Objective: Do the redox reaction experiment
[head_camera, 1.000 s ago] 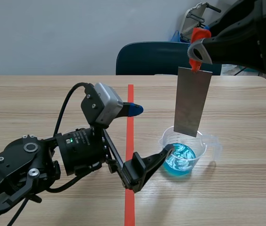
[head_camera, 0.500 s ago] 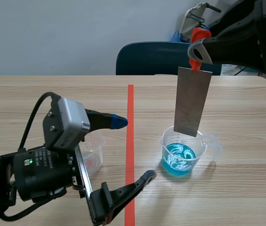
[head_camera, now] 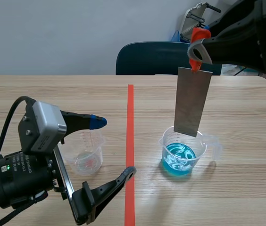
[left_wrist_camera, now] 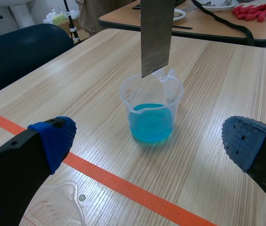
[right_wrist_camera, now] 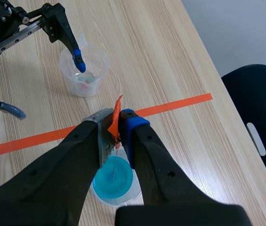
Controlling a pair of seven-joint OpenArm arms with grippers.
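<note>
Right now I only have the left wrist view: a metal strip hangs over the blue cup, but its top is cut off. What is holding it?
Observer: The right gripper; its jaws are shut on a red clip that grips the top edge of the metal strip.
Operator: I see only a bit of rim of the clear cup under my gripper. Anything in it?
Observer: The clear cup looks nearly empty, with at most a little residue at the bottom.
Operator: Where are my jaws relative to it?
Observer: The left gripper is open: one jaw hangs above the cup's rim, the other sits lower, on the near side by the tape line.
</note>
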